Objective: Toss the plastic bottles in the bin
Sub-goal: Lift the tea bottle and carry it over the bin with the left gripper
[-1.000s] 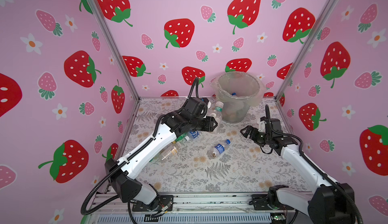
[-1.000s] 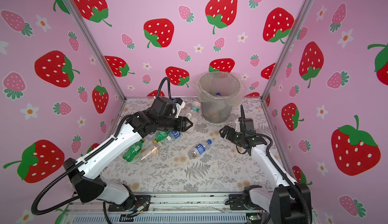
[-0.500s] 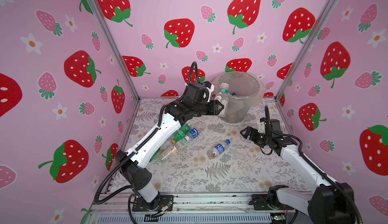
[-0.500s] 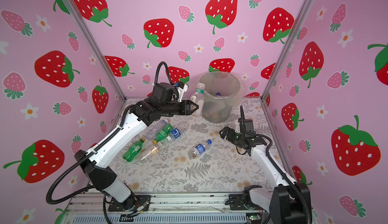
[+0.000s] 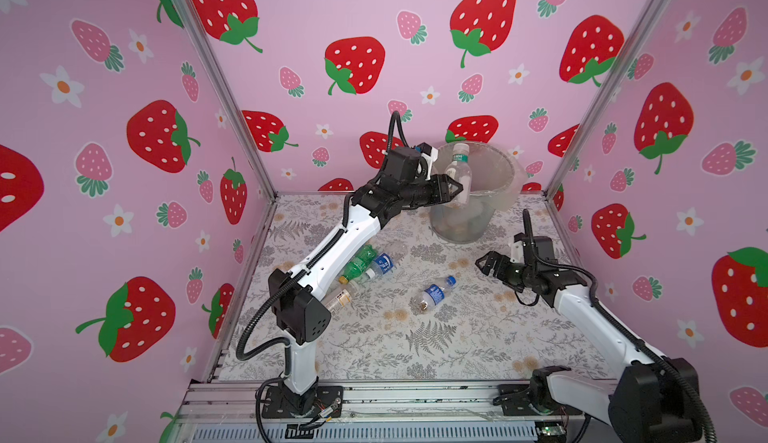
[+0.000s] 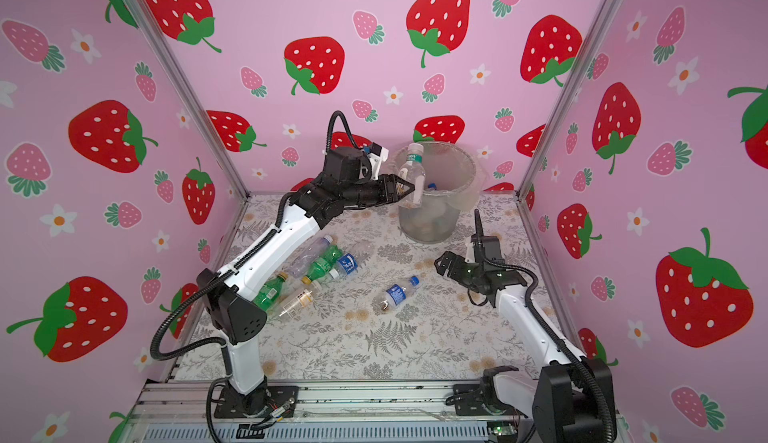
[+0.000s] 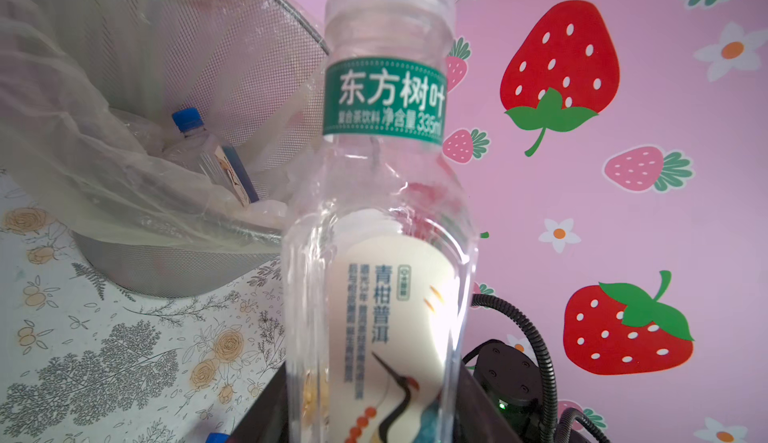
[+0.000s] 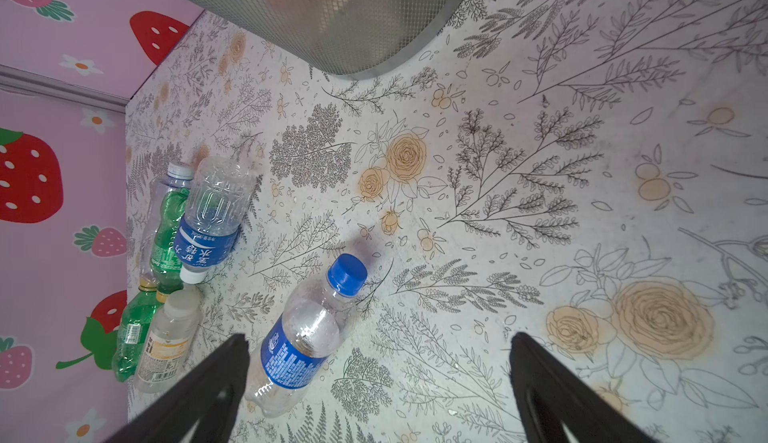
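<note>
My left gripper is shut on a clear plastic bottle with a green neck band and a cream label. It holds the bottle upright at the near left rim of the bin. A blue-capped bottle lies inside the bin. My right gripper hangs open and empty above the floor. A blue-labelled bottle lies just left of it.
Several more bottles, two of them green, lie in a cluster under my left arm near the left wall. Pink strawberry walls with metal corner posts close in three sides. A metal rail runs along the front.
My left gripper has lifted the bottle up from beside the bin and carried it right, to the bin's rim. The right arm has not moved.
</note>
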`<state>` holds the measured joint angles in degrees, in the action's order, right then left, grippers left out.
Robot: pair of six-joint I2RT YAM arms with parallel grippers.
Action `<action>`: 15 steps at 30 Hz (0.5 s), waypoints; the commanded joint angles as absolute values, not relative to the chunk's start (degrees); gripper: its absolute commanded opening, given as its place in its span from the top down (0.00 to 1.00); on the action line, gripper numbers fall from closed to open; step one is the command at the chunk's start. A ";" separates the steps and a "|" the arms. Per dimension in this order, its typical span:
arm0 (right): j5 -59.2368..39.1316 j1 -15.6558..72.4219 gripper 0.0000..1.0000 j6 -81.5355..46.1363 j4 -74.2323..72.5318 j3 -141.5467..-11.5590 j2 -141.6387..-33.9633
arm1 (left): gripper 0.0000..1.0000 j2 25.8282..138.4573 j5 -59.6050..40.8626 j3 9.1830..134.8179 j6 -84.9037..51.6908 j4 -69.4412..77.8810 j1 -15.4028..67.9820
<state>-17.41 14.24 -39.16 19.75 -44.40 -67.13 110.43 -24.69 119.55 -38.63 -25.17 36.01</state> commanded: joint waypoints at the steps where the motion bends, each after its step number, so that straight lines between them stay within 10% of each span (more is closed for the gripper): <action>1: -16.57 14.33 0.01 -38.67 20.64 -45.27 -67.42 | 0.65 106.80 -26.17 118.65 -39.25 -22.59 35.92; 15: -17.14 14.40 0.01 -38.86 19.25 -45.11 -70.33 | 0.63 80.62 -9.81 79.56 -38.38 -18.34 37.78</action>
<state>-17.15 14.24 -39.16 19.35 -44.40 -69.65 82.26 -14.55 82.11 -37.91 -20.80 37.30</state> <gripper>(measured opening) 0.994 0.526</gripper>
